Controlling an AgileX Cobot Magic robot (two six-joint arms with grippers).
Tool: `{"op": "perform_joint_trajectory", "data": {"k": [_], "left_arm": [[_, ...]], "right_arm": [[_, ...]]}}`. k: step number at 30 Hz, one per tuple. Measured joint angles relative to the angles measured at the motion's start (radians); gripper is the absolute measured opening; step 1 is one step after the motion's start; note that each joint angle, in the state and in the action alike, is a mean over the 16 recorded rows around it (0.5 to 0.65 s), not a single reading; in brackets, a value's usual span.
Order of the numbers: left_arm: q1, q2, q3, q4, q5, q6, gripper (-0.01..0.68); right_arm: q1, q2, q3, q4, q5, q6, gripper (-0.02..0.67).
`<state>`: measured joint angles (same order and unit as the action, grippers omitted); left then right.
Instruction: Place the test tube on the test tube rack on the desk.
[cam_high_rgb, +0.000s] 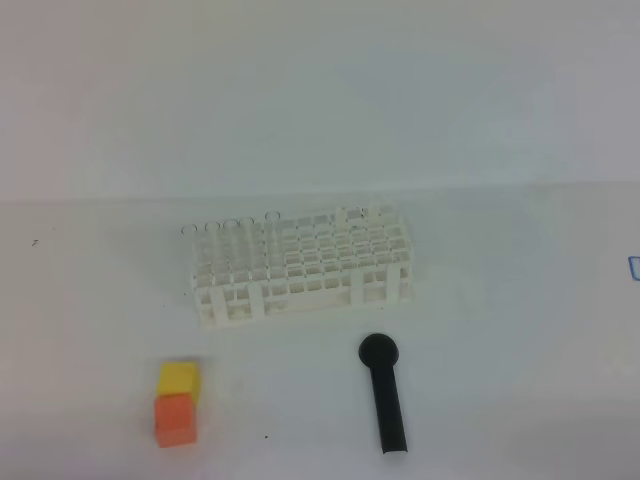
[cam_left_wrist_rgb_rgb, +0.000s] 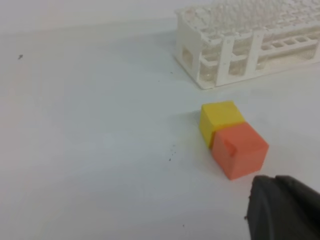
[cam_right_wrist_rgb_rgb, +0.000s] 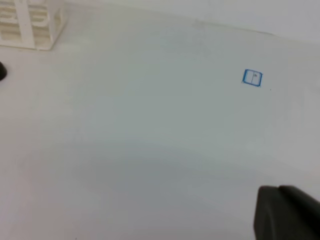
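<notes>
Both tools read as closed and empty. Left tool (cam_left_wrist_rgb_rgb: 285, 207) shows only as a dark edge at the lower corner of its wrist view, right tool (cam_right_wrist_rgb_rgb: 287, 212) likewise in its own; neither appears in the high view.

Nearest on the plain white desk (cam_high_rgb: 520, 400): a small orange cube (cam_high_rgb: 175, 418) touching a yellow cube (cam_high_rgb: 179, 378) behind it, and to their right a black cylindrical object with a round head (cam_high_rgb: 384, 395), lying flat. Whether this is the test tube, I cannot tell.

Farther back: the white plastic lattice test tube rack (cam_high_rgb: 300, 265), upright, with clear tubes apparently standing along its far left row.

Risks: 
- picking the wrong item, since target identity is uncertain; 
- a round body could roll under a closing pinch; 
- a tilted insertion could catch the lattice and shove the light rack.
</notes>
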<state>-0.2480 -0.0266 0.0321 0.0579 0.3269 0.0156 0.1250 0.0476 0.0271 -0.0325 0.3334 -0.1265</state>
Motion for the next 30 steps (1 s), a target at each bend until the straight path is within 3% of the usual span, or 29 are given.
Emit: {"op": "perform_joint_trajectory", "data": {"k": [30], "left_arm": [[0.009,0.000,0.001,-0.011,-0.003,-0.016,-0.001]], "right_arm": [[-0.002,0.000,0.000,0.000,0.000,0.000,-0.001]]}}
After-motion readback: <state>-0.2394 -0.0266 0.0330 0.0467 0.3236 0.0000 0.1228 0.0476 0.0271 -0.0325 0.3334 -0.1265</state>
